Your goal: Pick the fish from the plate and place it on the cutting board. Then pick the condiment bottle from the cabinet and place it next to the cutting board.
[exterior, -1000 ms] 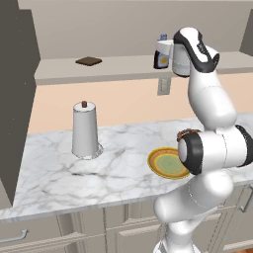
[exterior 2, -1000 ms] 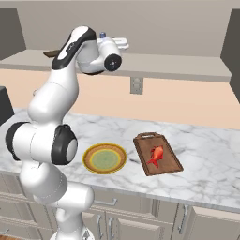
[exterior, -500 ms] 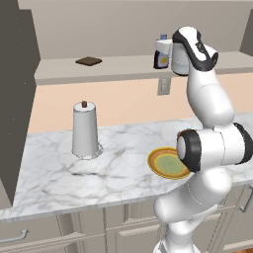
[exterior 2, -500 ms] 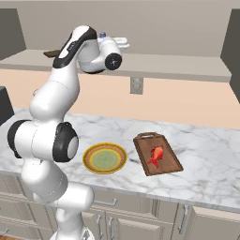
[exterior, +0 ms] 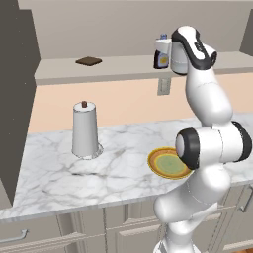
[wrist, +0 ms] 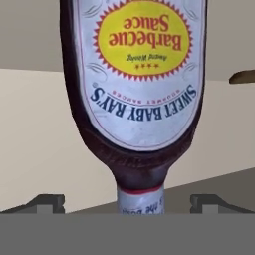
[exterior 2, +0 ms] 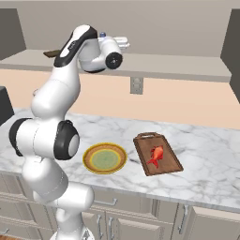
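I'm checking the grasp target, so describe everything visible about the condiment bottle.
The condiment bottle has a dark brown-purple body, a narrow neck and a light blue-grey cap. Its pale label carries a yellow sunburst reading "Barbecue Sauce" and "Sweet Baby Ray's"; it looks upside down in the hand view. The bottle stands upright on the cabinet ledge. The gripper is open, a fingertip on each side of the neck, neither visibly touching it.

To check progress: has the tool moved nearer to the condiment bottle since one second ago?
Yes, slightly: the tool edged forward over the cabinet toward the condiment bottle.
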